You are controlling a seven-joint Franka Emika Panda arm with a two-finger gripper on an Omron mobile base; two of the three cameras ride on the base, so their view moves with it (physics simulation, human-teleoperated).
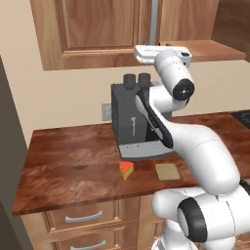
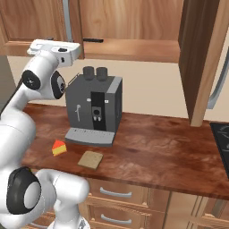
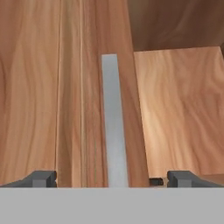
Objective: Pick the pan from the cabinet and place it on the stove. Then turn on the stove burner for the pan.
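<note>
My gripper (image 3: pixel 113 179) is open, one dark fingertip (image 3: pixel 41 178) on each side of the silver bar handle (image 3: pixel 114 122) of the cabinet's closed left door (image 3: pixel 39 96). Nothing is held. The white hand (image 1: pixel 163 52) is raised to the cabinet's lower edge. To the right the cabinet (image 2: pixel 129 47) stands open, showing its bare wood shelf (image 3: pixel 179 109), with the right door (image 2: pixel 201 62) swung out. A thin black strip (image 2: pixel 92 40) at the shelf's front edge looks like the pan's handle; the pan's body is hidden. The black stove (image 2: pixel 221 143) shows at the counter's far right.
A grey coffee machine (image 2: pixel 94 109) stands on the wooden counter (image 1: pixel 73 166) below the hand. In front of it lie an orange cheese wedge (image 2: pixel 59 147) and a tan square slice (image 2: pixel 91 159). Drawers with silver pulls (image 2: pixel 116 193) run under the counter.
</note>
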